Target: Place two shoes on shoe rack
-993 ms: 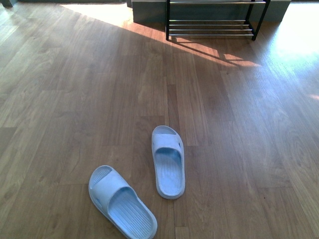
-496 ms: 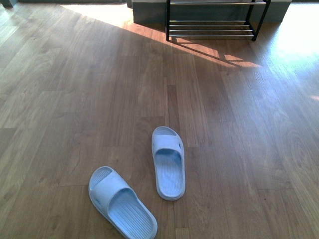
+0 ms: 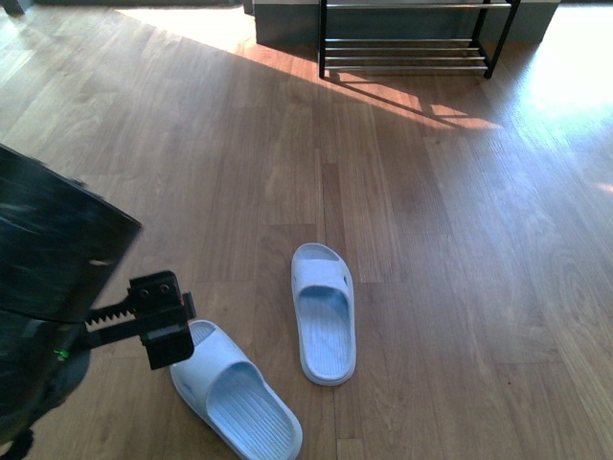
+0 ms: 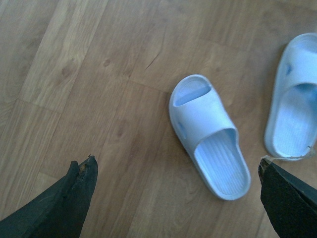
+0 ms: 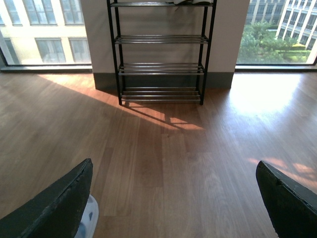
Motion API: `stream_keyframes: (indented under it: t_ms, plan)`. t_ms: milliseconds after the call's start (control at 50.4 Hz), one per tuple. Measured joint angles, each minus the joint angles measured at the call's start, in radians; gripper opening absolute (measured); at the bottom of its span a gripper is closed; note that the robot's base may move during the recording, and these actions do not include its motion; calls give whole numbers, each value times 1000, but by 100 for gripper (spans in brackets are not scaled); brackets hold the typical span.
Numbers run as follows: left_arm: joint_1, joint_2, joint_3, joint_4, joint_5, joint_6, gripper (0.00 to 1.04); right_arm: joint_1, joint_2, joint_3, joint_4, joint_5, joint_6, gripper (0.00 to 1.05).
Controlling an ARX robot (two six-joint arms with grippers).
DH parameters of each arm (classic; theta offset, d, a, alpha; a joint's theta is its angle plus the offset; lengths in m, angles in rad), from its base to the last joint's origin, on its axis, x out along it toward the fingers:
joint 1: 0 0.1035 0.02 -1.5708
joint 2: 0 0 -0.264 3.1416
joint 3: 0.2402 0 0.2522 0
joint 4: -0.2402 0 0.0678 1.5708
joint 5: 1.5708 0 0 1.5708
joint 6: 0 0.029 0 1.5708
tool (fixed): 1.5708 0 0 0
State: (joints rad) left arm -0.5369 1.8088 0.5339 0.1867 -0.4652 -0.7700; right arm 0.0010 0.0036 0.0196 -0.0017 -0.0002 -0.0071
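Note:
Two pale-blue slides lie on the wooden floor. One slide [image 3: 324, 314] points toward the shoe rack [image 3: 412, 43] at the far wall, and the other slide [image 3: 235, 393] lies angled at the near left. My left gripper [image 3: 163, 326] hangs open just over that slide's toe end. The left wrist view looks down on the same slide [image 4: 208, 136] ahead of the open left gripper [image 4: 174, 166], with the second slide [image 4: 294, 104] off to one side. My right gripper [image 5: 174, 166] is open and empty, facing the shoe rack [image 5: 161, 49] from a distance.
Bare wooden floor [image 3: 431, 220] stretches between the slides and the rack. Sunlit patches lie in front of the rack. A grey skirting wall [image 5: 218, 79] and windows stand behind it. A sliver of a slide [image 5: 89, 218] shows beside one right finger.
My left arm has come into the front view from the left and now hangs over the near-left slide. Neither slide has moved.

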Motion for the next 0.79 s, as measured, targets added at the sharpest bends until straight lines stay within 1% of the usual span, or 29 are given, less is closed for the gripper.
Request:
stream_keyframes:
  t_ms: [60,139,218,338,477,616,794]
  plan:
    - [8,126,53,-1,9,-30,95,0,0,0,0,0,0,96]
    - [18,264,135,-27,-23,-24,95,0,0,0,0,0,0,96]
    - [30,395,251,-53,-71,39,95,0,0,0,0,0,0,96]
    - [36,568,407,-121,-47,58,95,0,0,0,0,0,0,96]
    - [29,757,519,-207,32,12,95,0,0,0,0,0,0,96]
    - [15,879,586,-216,18,-8,95,0,0,0,0,0,0,96]
    - [16,950,667,-213,-6,-12,95,0,0,0,0,0,0,96]
